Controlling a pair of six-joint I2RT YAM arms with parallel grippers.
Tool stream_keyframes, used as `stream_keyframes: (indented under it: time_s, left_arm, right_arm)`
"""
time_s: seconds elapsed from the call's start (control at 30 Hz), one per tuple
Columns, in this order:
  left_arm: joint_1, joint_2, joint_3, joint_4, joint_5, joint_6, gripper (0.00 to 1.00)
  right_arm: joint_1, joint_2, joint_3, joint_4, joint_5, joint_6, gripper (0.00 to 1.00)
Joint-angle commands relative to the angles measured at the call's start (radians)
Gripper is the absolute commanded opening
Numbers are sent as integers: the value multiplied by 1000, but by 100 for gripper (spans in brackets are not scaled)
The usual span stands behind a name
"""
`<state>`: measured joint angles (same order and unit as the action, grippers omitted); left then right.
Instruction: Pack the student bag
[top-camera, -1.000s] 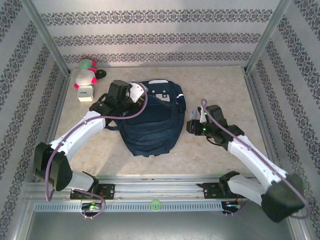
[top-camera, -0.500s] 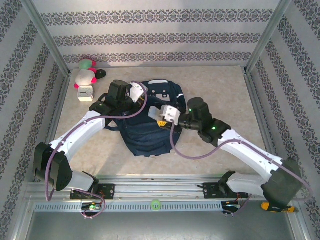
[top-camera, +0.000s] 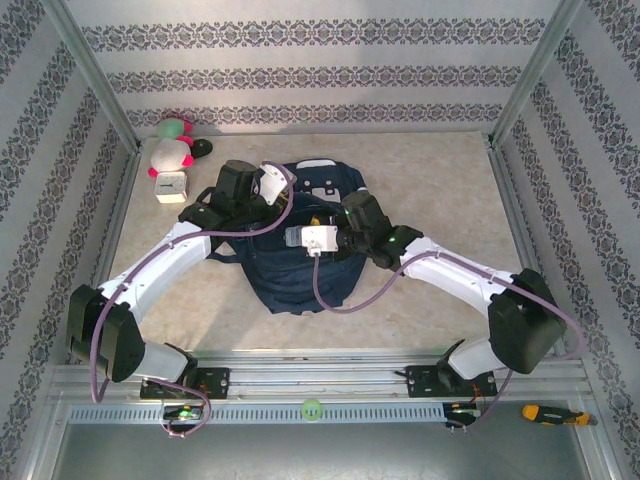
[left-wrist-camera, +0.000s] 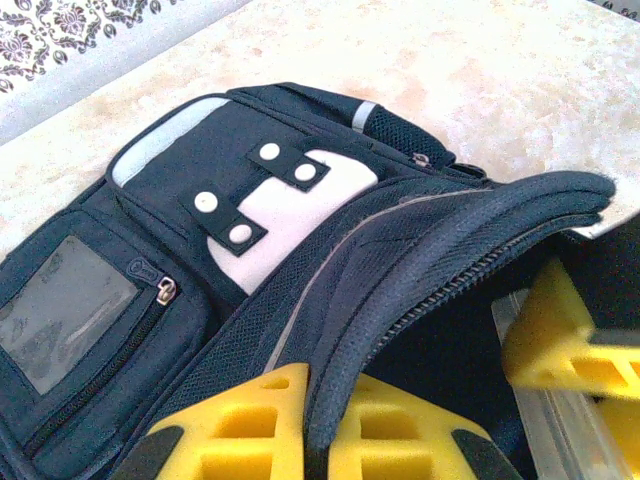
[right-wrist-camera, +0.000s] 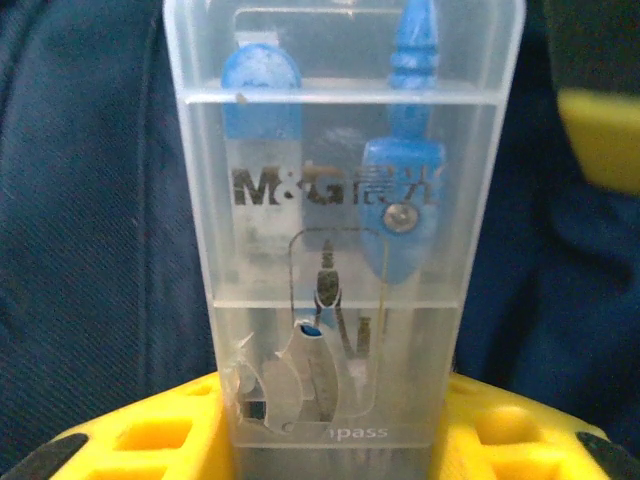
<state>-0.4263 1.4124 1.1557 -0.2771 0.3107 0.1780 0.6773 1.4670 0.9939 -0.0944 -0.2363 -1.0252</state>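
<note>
The student bag, navy blue with pale buckle patches, lies flat mid-table. My left gripper is at its upper left. In the left wrist view its yellow fingers are shut on the zipped edge of the bag's flap, and hold it raised off the dark opening. My right gripper reaches in from the right over that opening. It is shut on a clear plastic compass case with a blue compass inside. The case and a right finger show beside the flap. Navy fabric lies behind the case.
A pink, white and green plush toy and a small white cube sit at the back left. An orange-handled screwdriver lies on the rail at the near right. Patterned walls close in the table on three sides.
My right arm has swung left from beside the bag to over its opening, carrying the clear case. The left gripper has stayed put, still holding the flap.
</note>
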Motion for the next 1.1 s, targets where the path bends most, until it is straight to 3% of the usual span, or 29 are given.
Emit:
stream_keyframes:
  time_s: [0.0,0.43,0.63,0.8,0.93,1.07]
  left_arm:
    - [-2,-55,30,103,12,-33,0]
    - [-2,-57,38,101,11,-34,0]
    - [-3,-59,33,104,10,-32,0]
    - [-2,-59,13,111,28,-15,0]
    - [-5,-61,-39,98,161,122,0]
    - [-22,-56,-112,45,293,343,13]
  right_arm:
    - [-29,40,56,-61,86,7,39]
    - [-44,82,138,-89,162,143,56]
    - [-44,10,105,-89,132,191,54]
    - [-50,-139,21,-67,45,409,51]
    - [-54,-251,-39,-73,1,661,53]
    - [-68,-347,-111,-63,-46,803,56]
